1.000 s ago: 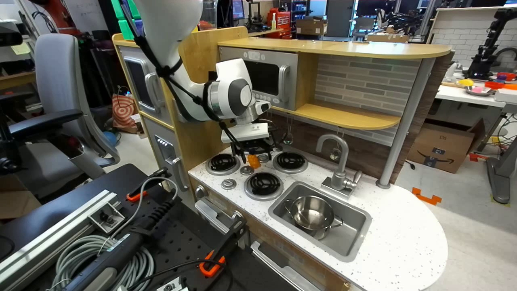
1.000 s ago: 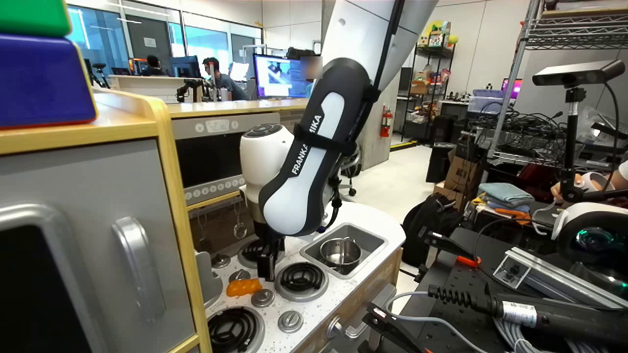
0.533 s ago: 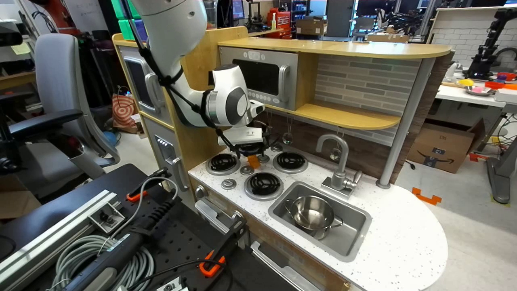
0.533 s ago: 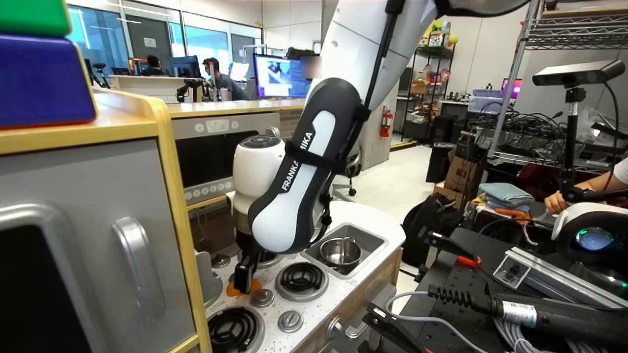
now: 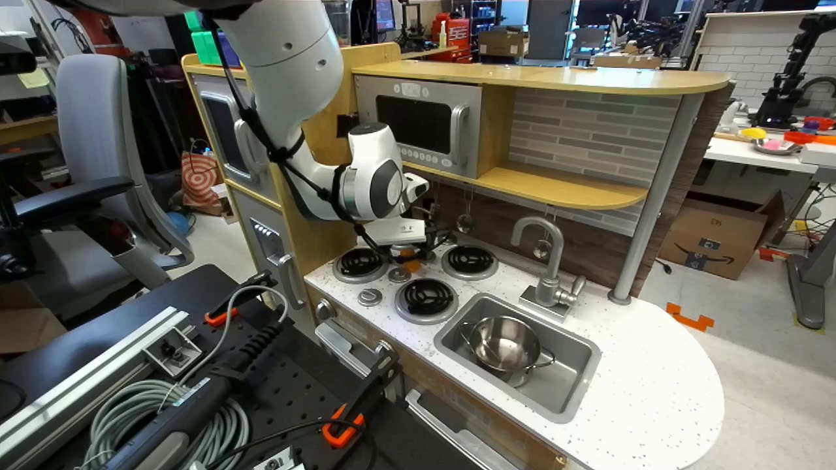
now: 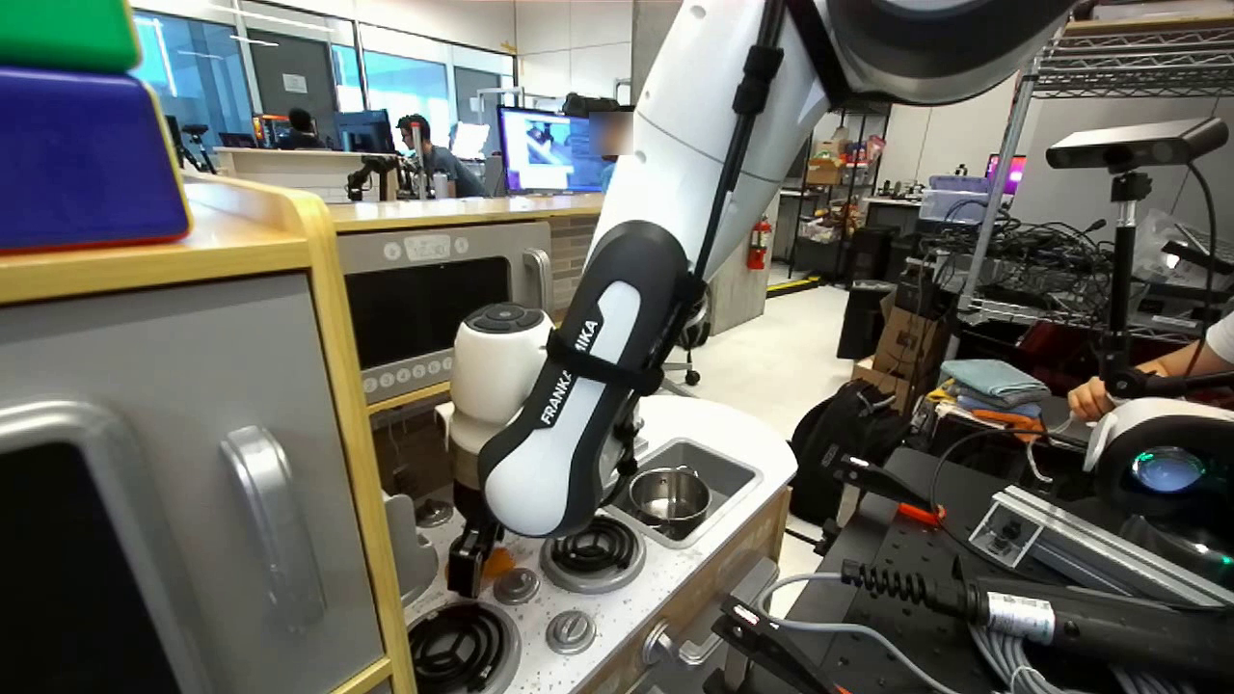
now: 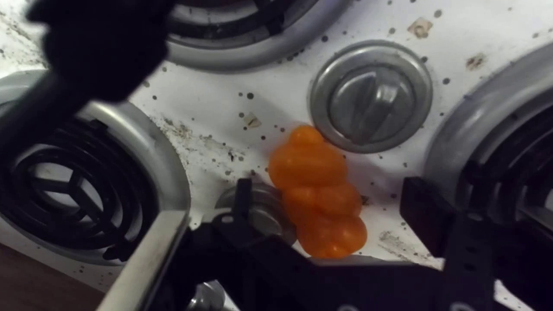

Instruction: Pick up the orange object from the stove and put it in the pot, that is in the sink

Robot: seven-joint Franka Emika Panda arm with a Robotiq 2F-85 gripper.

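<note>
Inside sink (image 5: 569, 377), pot (image 5: 505, 344); over stove (image 7: 207, 103), claw (image 7: 327, 193) spread wide, orange object (image 7: 317, 172) between, ungripped.

In both exterior views the arm (image 5: 294, 78) and the gripper (image 7: 326, 188) sit lower in the frame than a second ago. In an exterior view the gripper also stands farther left and now covers most of the orange object (image 6: 498, 562); near the upper middle the microwave handle (image 6: 537, 277) comes uncovered, and a dark, rounded arm link (image 6: 935, 43) now reaches into the upper right.
</note>
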